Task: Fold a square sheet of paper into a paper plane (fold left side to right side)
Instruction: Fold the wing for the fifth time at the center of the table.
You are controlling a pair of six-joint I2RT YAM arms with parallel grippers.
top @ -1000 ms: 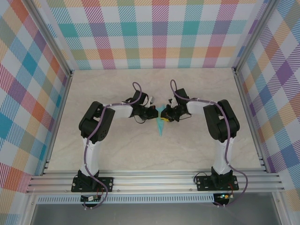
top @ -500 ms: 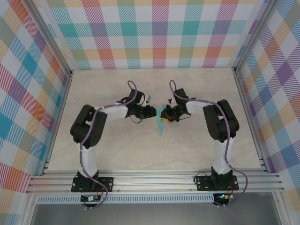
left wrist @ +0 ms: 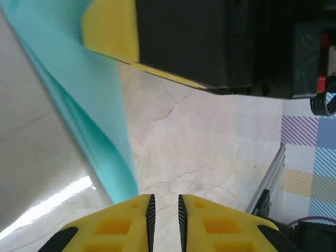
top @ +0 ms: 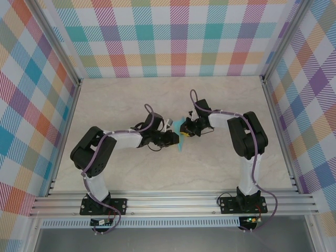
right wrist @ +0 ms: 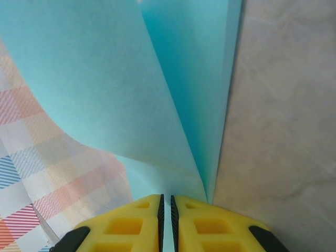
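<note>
- since the earlier frame the left arm has swung its elbow outward and nearer its base, and the left gripper (top: 173, 138) has come in just left of the sheet of paper (top: 180, 145); the right arm has hardly moved.
- the sheet of paper lies near the middle of the table (top: 157, 100), a narrow creased turquoise shape with its sharp tip on the near side and its far part lifted off the surface.
- around the paper the table is bare on every side, with wide room beyond it to the plaid walls (top: 173, 37) and to the metal rail (top: 173, 202) on its near side.
- in the left wrist view the paper's edge (left wrist: 89, 105) slants down to just beside the left gripper (left wrist: 164, 198); its fingers stand a narrow slit apart, with bare table showing between them.
- the right gripper (top: 185, 130) sits at the paper's far right part, forearm reaching in from the right with the elbow bent.
- in the right wrist view the paper's layers (right wrist: 131, 79) fan up from the right gripper (right wrist: 165, 198), whose fingers are a narrow slit apart at the paper.
</note>
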